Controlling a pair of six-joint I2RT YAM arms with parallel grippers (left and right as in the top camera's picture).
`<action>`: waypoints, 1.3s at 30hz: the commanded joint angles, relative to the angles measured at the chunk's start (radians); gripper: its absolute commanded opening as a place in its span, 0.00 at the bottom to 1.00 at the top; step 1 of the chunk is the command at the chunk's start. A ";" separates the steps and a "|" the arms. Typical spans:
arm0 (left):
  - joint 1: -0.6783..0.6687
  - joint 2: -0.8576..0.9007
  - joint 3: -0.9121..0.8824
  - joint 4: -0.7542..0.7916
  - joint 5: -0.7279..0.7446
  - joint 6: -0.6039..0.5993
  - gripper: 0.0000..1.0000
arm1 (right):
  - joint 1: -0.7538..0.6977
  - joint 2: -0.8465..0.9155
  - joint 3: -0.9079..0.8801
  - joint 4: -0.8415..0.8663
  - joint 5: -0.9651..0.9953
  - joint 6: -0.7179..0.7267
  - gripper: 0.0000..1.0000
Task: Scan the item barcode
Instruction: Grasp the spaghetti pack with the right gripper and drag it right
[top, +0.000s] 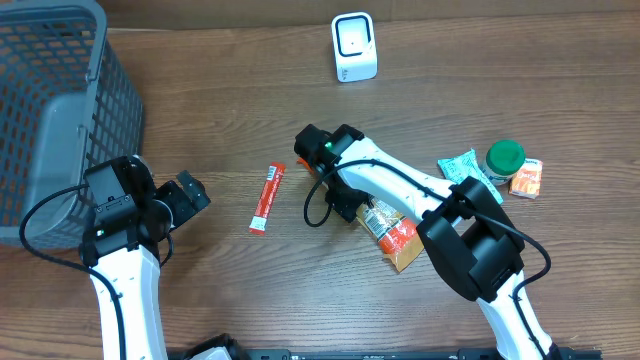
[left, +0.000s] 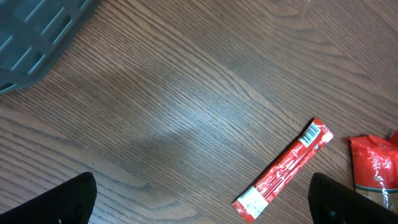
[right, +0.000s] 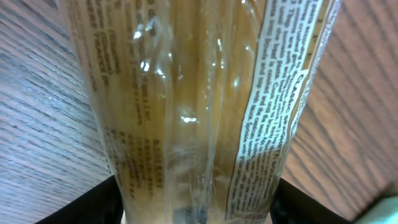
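Overhead view of a wood-grain worktop (top: 230, 110); the right end effector (top: 348, 203), the nearer arm, sits over the upper-left end of a crinkly clear pouch (top: 392, 232) with red-orange print; the pouch lies flat at centre right, its long axis running diagonally down-right from the tool; in the wrist view, dark fingers (right: 81, 208) flank the glossy film, but whether they grip it cannot be told; a boxy white scanner (top: 354, 47) stands well apart near the far edge; the left end effector (top: 180, 205), spread wide and empty, faces a slim red stick sachet (top: 267, 198).

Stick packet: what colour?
Red with white ends; the stick packet shows best in left wrist view.
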 joint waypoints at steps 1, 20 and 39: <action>0.003 0.005 0.014 0.003 -0.013 -0.013 1.00 | -0.005 0.017 0.016 0.026 -0.116 -0.013 0.75; 0.003 0.005 0.014 0.003 -0.013 -0.013 1.00 | -0.005 0.017 -0.049 0.135 -0.143 -0.037 0.94; 0.003 0.005 0.014 0.003 -0.013 -0.013 1.00 | -0.011 0.017 -0.108 0.231 -0.114 -0.039 0.74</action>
